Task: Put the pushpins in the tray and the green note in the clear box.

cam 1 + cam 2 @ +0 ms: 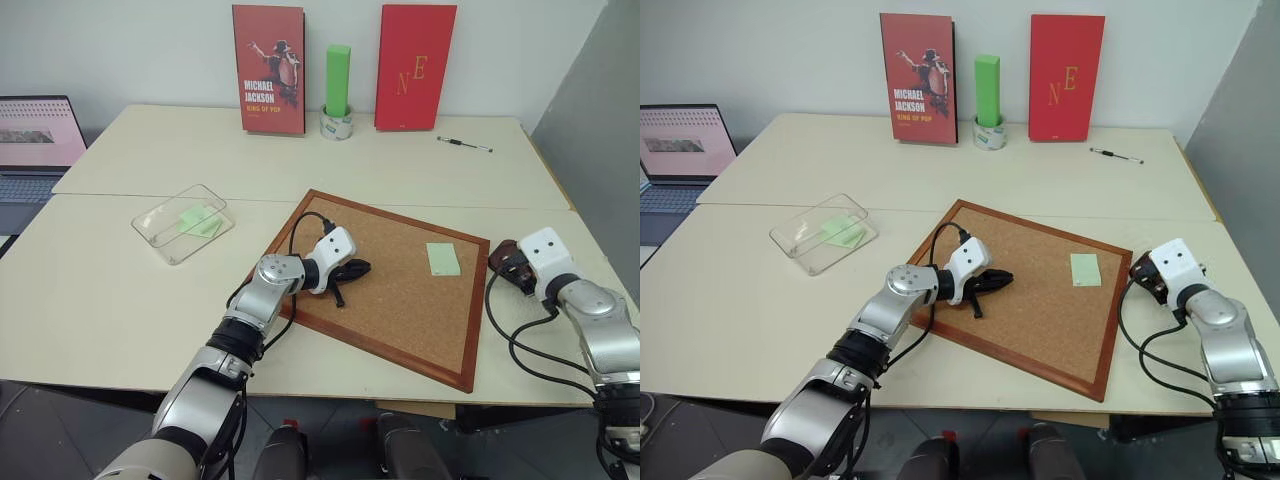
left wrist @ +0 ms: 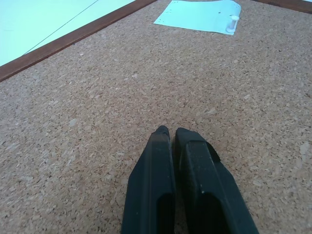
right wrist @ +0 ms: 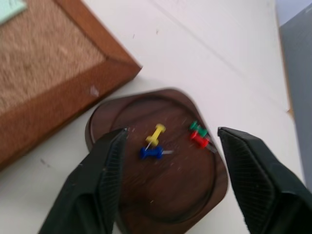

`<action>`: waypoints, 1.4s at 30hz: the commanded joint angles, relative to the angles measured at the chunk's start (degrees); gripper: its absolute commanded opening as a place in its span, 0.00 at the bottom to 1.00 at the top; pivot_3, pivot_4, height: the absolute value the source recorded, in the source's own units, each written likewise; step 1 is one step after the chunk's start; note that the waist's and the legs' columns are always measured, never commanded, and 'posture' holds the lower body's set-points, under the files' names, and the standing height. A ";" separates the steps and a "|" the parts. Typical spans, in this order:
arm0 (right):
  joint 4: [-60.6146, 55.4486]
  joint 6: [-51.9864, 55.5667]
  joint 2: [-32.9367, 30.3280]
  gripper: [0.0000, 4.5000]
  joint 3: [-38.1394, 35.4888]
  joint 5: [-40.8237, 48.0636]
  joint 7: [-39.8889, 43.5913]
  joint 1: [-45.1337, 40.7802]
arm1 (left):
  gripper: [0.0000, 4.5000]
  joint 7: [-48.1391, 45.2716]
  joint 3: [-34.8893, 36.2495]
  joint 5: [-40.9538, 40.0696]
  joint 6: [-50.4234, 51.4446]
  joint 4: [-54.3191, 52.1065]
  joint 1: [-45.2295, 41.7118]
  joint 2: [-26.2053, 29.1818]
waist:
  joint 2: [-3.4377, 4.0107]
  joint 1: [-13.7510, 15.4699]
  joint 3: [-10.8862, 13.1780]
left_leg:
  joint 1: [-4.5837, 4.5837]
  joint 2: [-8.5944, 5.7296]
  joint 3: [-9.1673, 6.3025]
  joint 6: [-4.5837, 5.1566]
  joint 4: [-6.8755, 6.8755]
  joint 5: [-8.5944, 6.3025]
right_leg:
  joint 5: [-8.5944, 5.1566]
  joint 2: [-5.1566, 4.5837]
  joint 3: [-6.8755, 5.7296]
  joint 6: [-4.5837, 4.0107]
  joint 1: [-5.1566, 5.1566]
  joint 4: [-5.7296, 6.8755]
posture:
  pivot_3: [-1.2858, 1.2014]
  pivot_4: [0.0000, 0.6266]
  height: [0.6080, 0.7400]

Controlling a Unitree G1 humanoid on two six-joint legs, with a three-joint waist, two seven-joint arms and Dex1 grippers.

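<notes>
From my seat: R gripper [image 3: 168, 146] sits over the tray [image 3: 161, 195], fingers [image 3: 95, 185] spread wide w/ nothing between them. Tray is on the tabletop [image 1: 150, 300] just off the right edge of the cork board [image 1: 395, 290], near the board's corner. Inside the tray I see the yellow pushpin [image 3: 156, 134] and the blue pushpin [image 3: 151, 153] lying on their sides, touching or nearly so, plus a green pin [image 3: 197, 128] and a red pin [image 3: 200, 140] lying close together a bit apart from the first pair. L gripper [image 2: 168, 131] hangs low over the middle of the cork board, pointing toward the green note [image 1: 443, 259]; its fingers [image 2: 151, 185] are pressed together, holding nothing. That note lies flat on the right part of the board, w/ a small pale pin [image 2: 233, 24] standing in it near one edge. Clear box [image 1: 183, 222] is on the table well left of the board, w/ a green slip [image 1: 200, 220] already lying in it. At the back: two red books [image 1: 269, 68] upright, a green block [image 1: 338, 80] standing in a tape roll [image 1: 336, 124] between them, a pen [image 1: 465, 145] to the right, a laptop [image 1: 35, 150] at far left.
</notes>
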 commanded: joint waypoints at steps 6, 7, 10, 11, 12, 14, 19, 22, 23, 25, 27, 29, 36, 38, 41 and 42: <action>-15.96 8.10 2.30 0.75 -9.15 9.41 3.24 1.90 | 0.06 0.67 -1.19 2.47 0.57 2.89 0.75 0.68 | 0.00 0.02 0.00 | 0.01 0.01 -0.02 0.00 -0.01 0.00 | -0.02 0.00 -0.01 -0.04 0.01 -0.01 | 0.52 0.24 1.00; -17.27 8.35 3.15 0.75 -9.02 10.81 4.07 2.59 | 0.06 0.65 -1.20 2.47 0.52 2.98 0.70 0.68 | 0.00 0.02 0.00 | 0.01 0.01 -0.02 0.00 0.00 0.00 | -0.03 0.00 -0.02 -0.06 0.01 0.00 | 0.52 0.24 1.00; -22.06 8.97 6.21 0.75 -5.71 14.53 6.61 6.30 | 0.06 0.71 -1.26 2.51 0.35 3.38 0.41 0.58 | -0.01 0.06 0.00 | 0.01 0.01 -0.02 0.00 0.01 0.00 | -0.05 0.00 -0.01 -0.09 0.02 0.00 | 0.52 0.24 1.00; -23.37 9.32 7.43 0.75 -4.47 15.42 6.81 7.26 | 0.06 0.74 -1.27 2.52 0.27 3.50 0.33 0.56 | -0.01 0.05 0.00 | 0.02 0.01 -0.04 0.00 0.01 0.00 | -0.05 0.00 -0.03 -0.09 0.04 -0.01 | 0.52 0.24 1.00; -24.14 9.58 8.19 0.75 -3.77 15.93 6.82 7.79 | 0.06 0.76 -1.27 2.51 0.19 3.60 0.28 0.55 | 0.00 0.05 -0.01 | 0.02 0.01 -0.04 0.00 0.00 0.00 | -0.05 0.00 -0.03 -0.09 0.04 -0.01 | 0.52 0.24 1.00; -25.25 10.32 10.21 0.75 -1.27 16.75 6.52 8.76 | 0.06 0.77 -1.30 2.56 -0.03 3.88 0.15 0.52 | 0.00 0.05 0.00 | 0.02 0.01 -0.04 0.00 0.01 0.00 | -0.05 0.00 -0.02 -0.10 0.04 0.00 | 0.52 0.24 1.00; -22.84 8.54 13.73 0.75 3.43 15.06 3.99 8.66 | 0.06 0.91 -1.35 2.54 -0.21 4.29 -0.17 0.41 | 0.00 0.02 0.00 | 0.02 0.02 -0.02 0.00 0.10 0.00 | -0.05 0.00 -0.01 -0.10 0.04 -0.02 | 0.52 0.24 1.00; -19.95 6.69 15.00 0.75 4.02 13.67 2.37 7.33 | 0.06 0.98 -1.39 2.53 -0.21 4.36 -0.25 0.35 | 0.00 0.04 0.00 | 0.03 0.03 -0.03 0.00 0.09 0.00 | -0.06 0.00 -0.03 -0.10 0.04 -0.01 | 0.52 0.24 1.00; -19.05 6.17 15.19 0.75 4.11 13.29 2.04 6.94 | 0.06 1.02 -1.41 2.53 -0.18 4.36 -0.28 0.29 | 0.00 0.04 0.00 | 0.03 0.02 -0.03 0.00 0.10 0.00 | -0.05 0.00 -0.02 -0.10 0.04 -0.01 | 0.52 0.24 1.00; -17.19 5.11 15.58 0.75 4.25 12.82 1.41 6.21 | 0.06 1.12 -1.42 2.52 -0.16 4.36 -0.29 0.22 | 0.00 0.05 0.00 | 0.02 0.02 -0.02 0.00 0.10 0.00 | -0.05 0.00 -0.02 -0.10 0.04 -0.02 | 0.52 0.24 1.00; -15.58 4.06 16.32 0.75 3.98 12.71 0.71 5.56 | 0.06 1.20 -1.40 2.48 -0.13 4.29 -0.24 0.19 | 0.00 0.06 0.00 | 0.03 0.02 -0.03 0.00 0.10 0.00 | -0.05 0.00 -0.03 -0.09 0.05 -0.01 | 0.52 0.24 1.00; -14.16 3.15 16.84 0.75 3.69 12.30 0.03 5.03 | 0.06 1.23 -1.35 2.43 -0.10 4.16 -0.12 0.25 | 0.00 0.06 0.00 | 0.03 0.02 -0.04 0.00 0.09 0.00 | -0.05 0.00 -0.04 -0.09 0.05 0.00 | 0.52 0.24 1.00; -10.77 1.47 16.86 0.65 3.94 11.70 -0.20 4.35 | 0.06 1.53 -1.13 2.28 0.03 3.87 0.29 0.46 | 0.00 0.06 -0.01 | 0.02 0.02 -0.03 0.00 0.09 0.00 | -0.05 0.00 -0.03 -0.08 0.05 0.00 | 0.52 0.24 1.00; -10.52 1.33 16.84 0.56 4.04 11.75 -0.03 4.28 | 0.06 1.57 -1.11 2.25 0.03 3.89 0.30 0.45 | 0.00 0.06 -0.01 | 0.02 0.02 -0.03 0.00 0.10 0.00 | -0.05 0.00 -0.02 -0.08 0.05 0.00 | 0.52 0.24 1.00; -10.60 1.30 16.85 0.44 4.21 11.75 0.24 4.42 | 0.06 1.63 -1.06 2.22 -0.04 3.88 0.41 0.48 | 0.00 0.06 -0.01 | 0.03 0.02 -0.03 0.00 0.09 0.00 | -0.05 0.00 -0.03 -0.08 0.05 0.00 | 0.52 0.24 1.00; -10.56 1.28 16.88 0.40 4.25 11.73 0.28 4.41 | 0.06 1.66 -1.03 2.22 -0.09 4.00 0.37 0.47 | 0.00 0.06 -0.01 | 0.02 0.02 -0.03 0.00 0.09 0.00 | -0.05 0.00 -0.03 -0.08 0.05 0.00 | 0.52 0.24 1.00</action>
